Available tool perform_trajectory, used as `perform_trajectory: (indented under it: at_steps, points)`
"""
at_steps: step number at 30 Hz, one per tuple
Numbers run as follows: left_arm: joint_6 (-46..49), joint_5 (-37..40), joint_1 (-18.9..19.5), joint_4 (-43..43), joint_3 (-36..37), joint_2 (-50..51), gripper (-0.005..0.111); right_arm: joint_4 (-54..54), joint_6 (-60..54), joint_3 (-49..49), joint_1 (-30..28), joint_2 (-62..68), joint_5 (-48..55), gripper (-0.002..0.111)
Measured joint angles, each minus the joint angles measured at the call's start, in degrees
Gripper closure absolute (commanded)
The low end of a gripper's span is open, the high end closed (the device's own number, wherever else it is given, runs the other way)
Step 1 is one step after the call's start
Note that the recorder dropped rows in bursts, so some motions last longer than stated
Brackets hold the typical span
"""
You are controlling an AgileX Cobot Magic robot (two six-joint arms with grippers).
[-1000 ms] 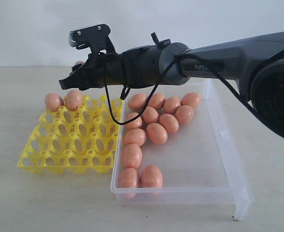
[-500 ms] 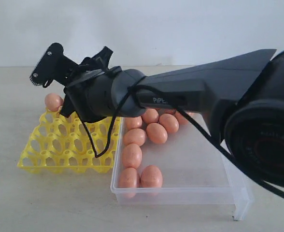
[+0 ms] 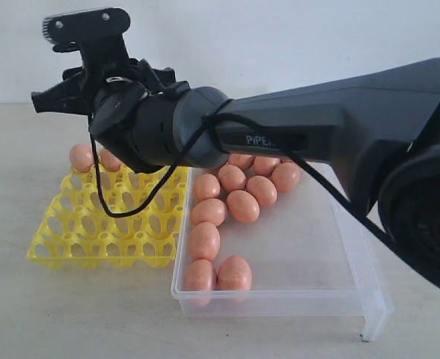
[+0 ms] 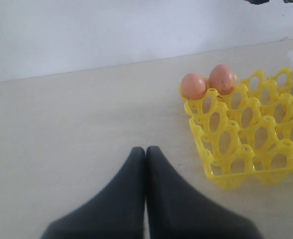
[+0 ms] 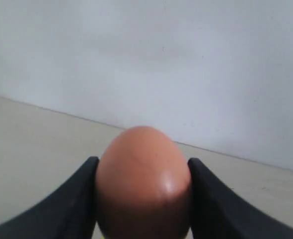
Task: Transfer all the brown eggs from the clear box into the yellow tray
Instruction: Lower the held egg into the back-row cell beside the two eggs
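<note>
While your left gripper point(image 4: 146, 154) rests pinched shut and empty left of it, the openwork yellow tray point(image 3: 55, 250) holds two smooth brown eggs point(image 4: 194, 85). Your right gripper point(image 5: 142, 199) clamps one matte oval egg point(image 5: 142, 169) up above that tray. At least nine loose eggs point(image 3: 242, 206) lie in the clear box point(image 3: 310, 254).

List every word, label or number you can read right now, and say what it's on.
"PIPE": white lettering on the dark link of the right arm; the end of the word is hidden behind the black cable.
No other text is readable in any view.
</note>
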Motion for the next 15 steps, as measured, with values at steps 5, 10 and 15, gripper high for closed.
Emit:
perform_trajectory:
  at_steps: [5, 10, 15]
  points:
    - [0.0, 0.0, 0.0, 0.0, 0.0, 0.0, 0.111, -17.0, 37.4, 0.1, -2.5, 3.0, -0.3, 0.109]
    - [0.0, 0.0, 0.0, 0.0, 0.0, 0.0, 0.111, -63.0, 81.9, 0.4, -9.3, 6.6, -5.5, 0.109]
    - [0.0, 0.0, 0.0, 0.0, 0.0, 0.0, 0.111, -98.0, 105.4, 0.4, -12.8, 6.3, -1.9, 0.109]
